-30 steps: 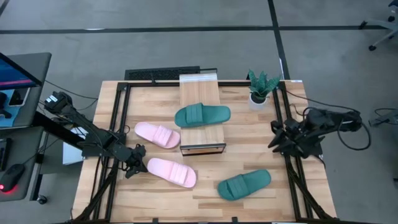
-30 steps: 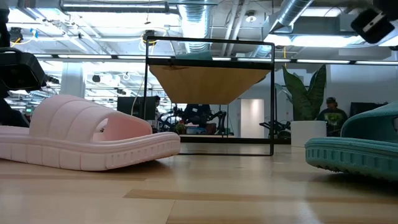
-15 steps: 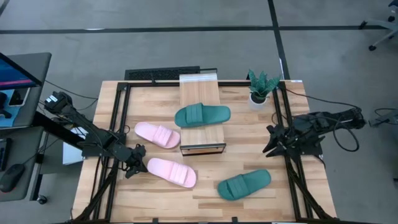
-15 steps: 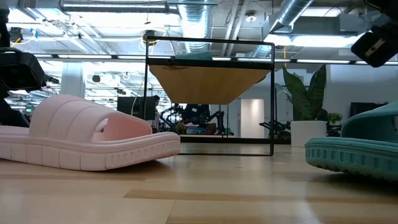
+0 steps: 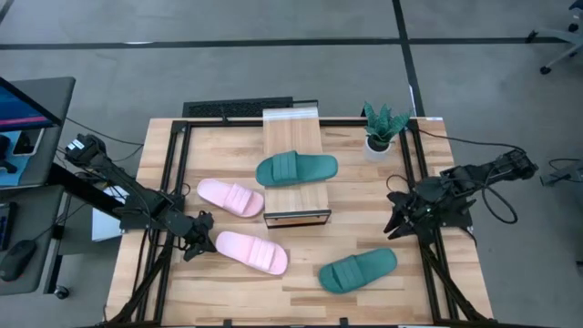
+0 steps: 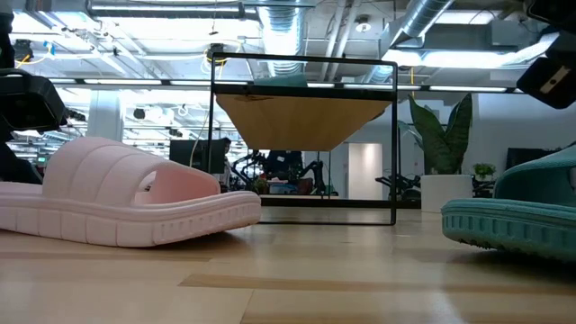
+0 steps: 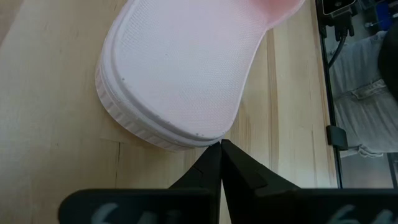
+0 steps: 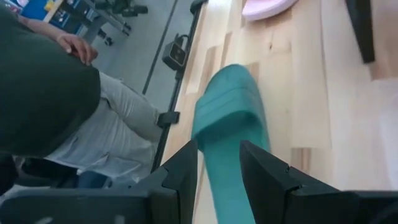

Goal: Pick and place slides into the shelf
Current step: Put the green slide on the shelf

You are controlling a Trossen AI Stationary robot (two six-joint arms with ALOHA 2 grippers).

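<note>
The shelf stands mid-table with one teal slide lying on its wood top. Two pink slides lie flat on the table left of it. A second teal slide lies sole-down near the front right. My left gripper is shut, its tips right at the rounded end of the nearer pink slide. My right gripper hangs open above the table, pointing down at the front teal slide, apart from it. My left gripper's shut fingertips stand at the rim of the nearer pink slide's rounded end, coming at it low and slanting down from the table's left. I cannot tell whether they touch it. The slide lies flat on the table.
A potted plant stands at the far right corner, and a dark keyboard lies beyond the far edge. A person is close beside the table's near edge. Bare tabletop lies between the shelf and the right arm.
My right gripper has come down and toward the table's near edge, tipping its fingers downward at the front teal slide. It stays open. The left arm and all slides have kept still.
</note>
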